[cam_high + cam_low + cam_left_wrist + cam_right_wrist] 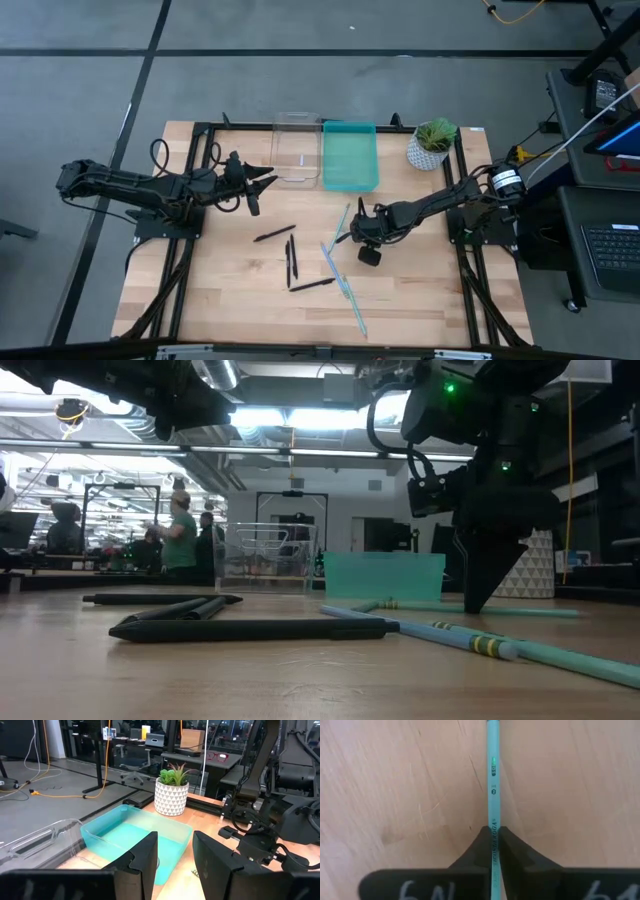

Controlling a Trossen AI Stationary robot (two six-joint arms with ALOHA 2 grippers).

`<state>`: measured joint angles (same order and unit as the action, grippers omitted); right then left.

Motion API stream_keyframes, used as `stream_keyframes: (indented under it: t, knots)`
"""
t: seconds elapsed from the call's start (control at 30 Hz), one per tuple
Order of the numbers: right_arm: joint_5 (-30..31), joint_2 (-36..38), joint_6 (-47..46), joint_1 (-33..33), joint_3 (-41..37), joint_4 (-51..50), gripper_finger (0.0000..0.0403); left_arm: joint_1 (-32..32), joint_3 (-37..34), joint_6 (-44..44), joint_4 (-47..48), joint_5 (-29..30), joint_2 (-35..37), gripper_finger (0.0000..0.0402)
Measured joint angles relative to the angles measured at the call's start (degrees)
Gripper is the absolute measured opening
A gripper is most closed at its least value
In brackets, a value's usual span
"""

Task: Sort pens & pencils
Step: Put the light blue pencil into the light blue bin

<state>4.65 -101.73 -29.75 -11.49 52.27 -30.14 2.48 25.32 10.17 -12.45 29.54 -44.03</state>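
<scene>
Pencil (493,795), teal, pinched between the closed fingers of the right gripper (358,229), lying flat on the wood table (230,300) at its middle. Another teal pencil and a blue one lie just beside that gripper, toward the front edge. Black pens (290,258) sit farther off on its far side. Teal bin (349,158) and clear bin (297,150) stand beyond, at the back edge. Left gripper (262,179) hangs near the clear bin, fingers apart, holding nothing.

Pens (290,258) left of pencils (340,275)
</scene>
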Motion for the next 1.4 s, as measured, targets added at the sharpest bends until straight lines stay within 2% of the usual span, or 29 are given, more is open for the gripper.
stream_keyframes:
  t: [0.4,0.6,0.73,0.83,0.97,1.07,1.17,1.3,1.4]
  knots:
    - [-1.1,4.6,1.5,-0.1,3.0,-5.1,0.0,0.0,0.0,0.0,0.0,0.0,0.0,0.0118]
    - [-0.3,5.2,1.3,0.0,3.1,-5.7,0.0006,0.0,0.0,0.0,0.0,0.0,0.0,0.0118]
    - [-0.6,6.2,-2.3,-0.1,3.2,-7.7,0.0014,0.0,0.0,0.0,0.0,0.0,0.0,0.0118]
    - [-2.0,7.9,-5.4,-2.1,3.2,-11.1,0.0004,0.0,0.0,0.0,0.1,-0.5,0.0,0.0118]
    - [-2.3,11.5,-9.0,-7.8,2.1,-10.7,0.0009,0.0,0.0,0.0,0.4,-0.5,0.0,0.0118]
    - [2.7,14.8,-9.6,-12.9,0.0,-5.3,0.0008,0.0,0.0,0.0,0.4,-0.5,0.0,0.0118]
    - [9.6,16.7,-9.6,-17.8,-3.8,5.9,0.0003,0.0,0.0,0.2,0.4,-0.5,0.0,0.0118]
    - [10.9,16.2,-7.6,-21.7,-9.4,19.4,0.0004,0.0,0.0,0.2,0.0,-0.5,-0.2,0.0118]
    - [10.7,16.0,-7.7,-23.2,-11.4,22.9,0.0003,0.0,0.0,0.2,-0.1,-0.3,-0.3,0.0118]
